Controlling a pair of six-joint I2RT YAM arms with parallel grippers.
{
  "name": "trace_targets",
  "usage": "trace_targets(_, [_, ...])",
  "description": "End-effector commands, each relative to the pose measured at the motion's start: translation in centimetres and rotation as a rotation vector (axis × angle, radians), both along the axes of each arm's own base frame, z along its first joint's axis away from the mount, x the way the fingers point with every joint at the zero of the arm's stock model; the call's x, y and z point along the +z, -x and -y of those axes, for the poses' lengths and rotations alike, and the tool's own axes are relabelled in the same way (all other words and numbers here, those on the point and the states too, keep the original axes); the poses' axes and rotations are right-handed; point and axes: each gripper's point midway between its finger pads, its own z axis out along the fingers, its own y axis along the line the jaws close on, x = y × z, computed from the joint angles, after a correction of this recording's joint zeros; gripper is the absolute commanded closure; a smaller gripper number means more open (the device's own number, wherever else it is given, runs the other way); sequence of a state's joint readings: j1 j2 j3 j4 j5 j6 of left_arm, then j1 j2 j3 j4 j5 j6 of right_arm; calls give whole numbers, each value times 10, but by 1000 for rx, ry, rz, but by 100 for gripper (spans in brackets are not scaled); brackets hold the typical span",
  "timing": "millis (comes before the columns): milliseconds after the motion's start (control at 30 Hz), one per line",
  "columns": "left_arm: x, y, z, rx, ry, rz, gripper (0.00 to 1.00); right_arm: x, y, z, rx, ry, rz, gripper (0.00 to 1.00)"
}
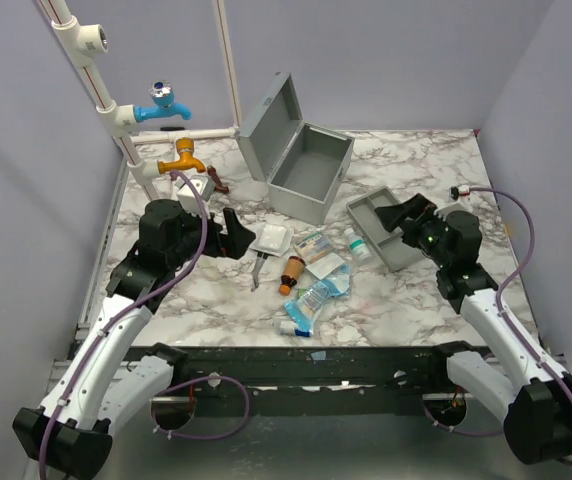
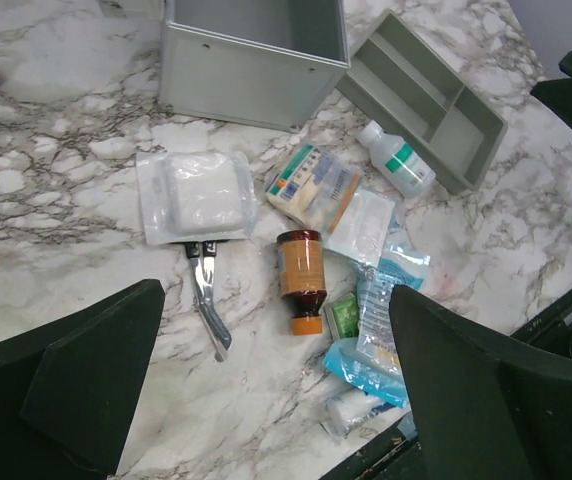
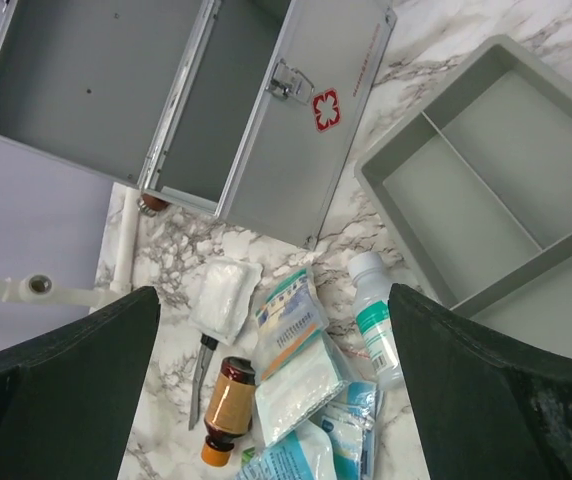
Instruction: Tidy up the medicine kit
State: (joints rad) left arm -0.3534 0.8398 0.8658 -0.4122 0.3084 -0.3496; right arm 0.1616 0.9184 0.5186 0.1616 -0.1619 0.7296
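Both arms reach forward, left gripper [image 1: 238,232] and right gripper [image 1: 398,212] angled inward, jaws spread wide

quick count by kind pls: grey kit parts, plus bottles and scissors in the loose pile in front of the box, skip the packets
Grey kit parts: 2, the box and the tray
Bottles: 2, the brown bottle and the white bottle
Scissors: 1
Total: 5
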Motion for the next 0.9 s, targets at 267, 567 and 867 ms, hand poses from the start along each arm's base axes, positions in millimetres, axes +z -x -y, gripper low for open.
trace_targets(267, [9,-4,-37,215,-20,30,1,30,5,27,-137,34,43,0])
trace_targets(567, [17,0,-42,229,-11,70,1,23,-2,23,-87,124,-69,1])
trace_targets(867, [18,1,-43,238,-4,73,2,-11,-17,-1,33,200,-238,6])
